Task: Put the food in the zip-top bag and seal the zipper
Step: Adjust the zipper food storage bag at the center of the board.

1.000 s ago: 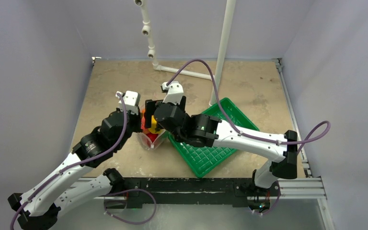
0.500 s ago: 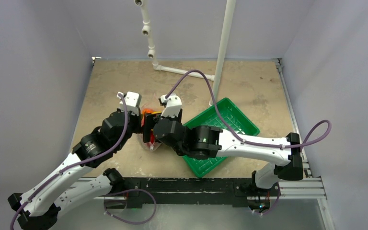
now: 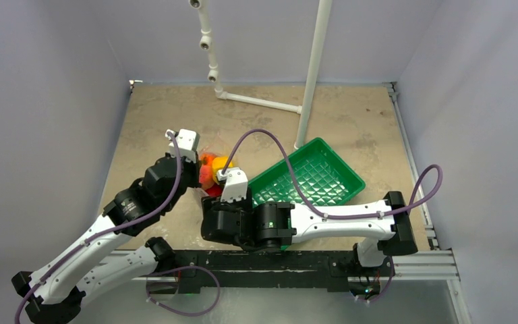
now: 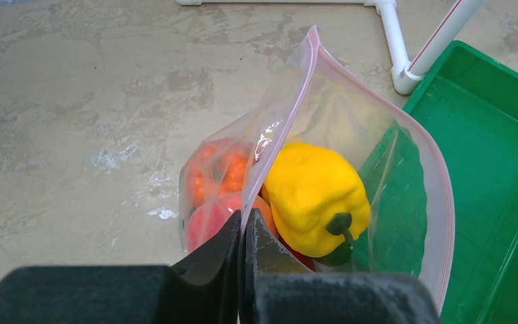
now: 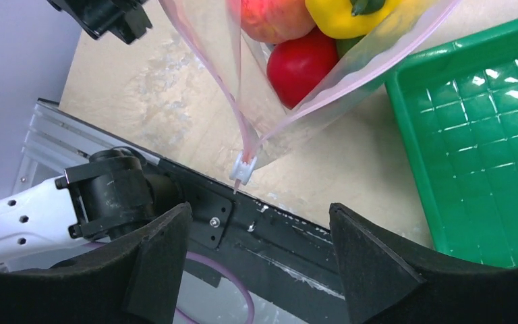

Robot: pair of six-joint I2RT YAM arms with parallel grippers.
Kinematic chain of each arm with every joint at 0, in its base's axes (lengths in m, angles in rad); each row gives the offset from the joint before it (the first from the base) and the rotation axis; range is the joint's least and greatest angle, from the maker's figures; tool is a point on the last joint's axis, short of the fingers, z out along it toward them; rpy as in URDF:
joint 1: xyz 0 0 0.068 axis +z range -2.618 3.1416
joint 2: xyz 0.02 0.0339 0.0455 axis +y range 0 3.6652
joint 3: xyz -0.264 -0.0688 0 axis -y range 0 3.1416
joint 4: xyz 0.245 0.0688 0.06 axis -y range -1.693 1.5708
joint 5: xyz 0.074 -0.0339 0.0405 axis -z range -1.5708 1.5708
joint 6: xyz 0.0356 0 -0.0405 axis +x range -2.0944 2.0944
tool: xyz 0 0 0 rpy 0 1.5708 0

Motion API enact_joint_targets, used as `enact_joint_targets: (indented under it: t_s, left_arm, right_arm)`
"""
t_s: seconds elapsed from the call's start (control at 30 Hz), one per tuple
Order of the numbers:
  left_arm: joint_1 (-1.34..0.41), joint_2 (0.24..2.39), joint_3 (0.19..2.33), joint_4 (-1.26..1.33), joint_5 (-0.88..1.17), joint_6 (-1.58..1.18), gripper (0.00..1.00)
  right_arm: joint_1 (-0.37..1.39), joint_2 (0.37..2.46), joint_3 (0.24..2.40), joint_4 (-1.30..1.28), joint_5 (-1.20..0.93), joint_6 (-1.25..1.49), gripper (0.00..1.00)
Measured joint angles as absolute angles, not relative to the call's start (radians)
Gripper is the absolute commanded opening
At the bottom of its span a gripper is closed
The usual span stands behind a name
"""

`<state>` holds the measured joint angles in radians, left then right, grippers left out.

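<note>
The green tray (image 4: 499, 169) lay right of the left gripper (image 4: 245, 226), whose fingers were pinched together on the rim of the zip-top bag (image 4: 290, 115), probably to hold its mouth up. Just beyond them sat the food: yellow pepper (image 4: 313, 192), tomato (image 5: 303, 64), peach (image 5: 270, 17). The right gripper (image 5: 260, 210) stood wide apart, the zipper (image 5: 206, 77) and its slider (image 5: 244, 169) just ahead of the gap, seemingly lined up for sealing.

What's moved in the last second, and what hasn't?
The right gripper has pulled back from over the zip-top bag toward the near table edge. Its jaws now stand open and empty. The left gripper stayed shut on the bag's rim, holding the mouth open with the food inside. The green tray has not shifted.
</note>
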<state>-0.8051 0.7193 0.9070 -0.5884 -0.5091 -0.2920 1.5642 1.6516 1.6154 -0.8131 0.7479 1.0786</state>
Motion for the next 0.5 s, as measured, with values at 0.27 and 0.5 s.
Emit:
enact_joint_targets:
  t_s: [0.27, 0.5]
  left_arm:
    - [-0.805, 0.719, 0.907, -0.588, -0.509, -0.292, 0.00]
    - [-0.805, 0.719, 0.907, -0.588, -0.509, -0.292, 0.00]
  right_arm:
    - [1.565, 1.656, 1.604, -0.797, 0.743, 1.116, 0.69]
    - [1.565, 1.752, 1.689, -0.817, 0.758, 1.156, 0.59]
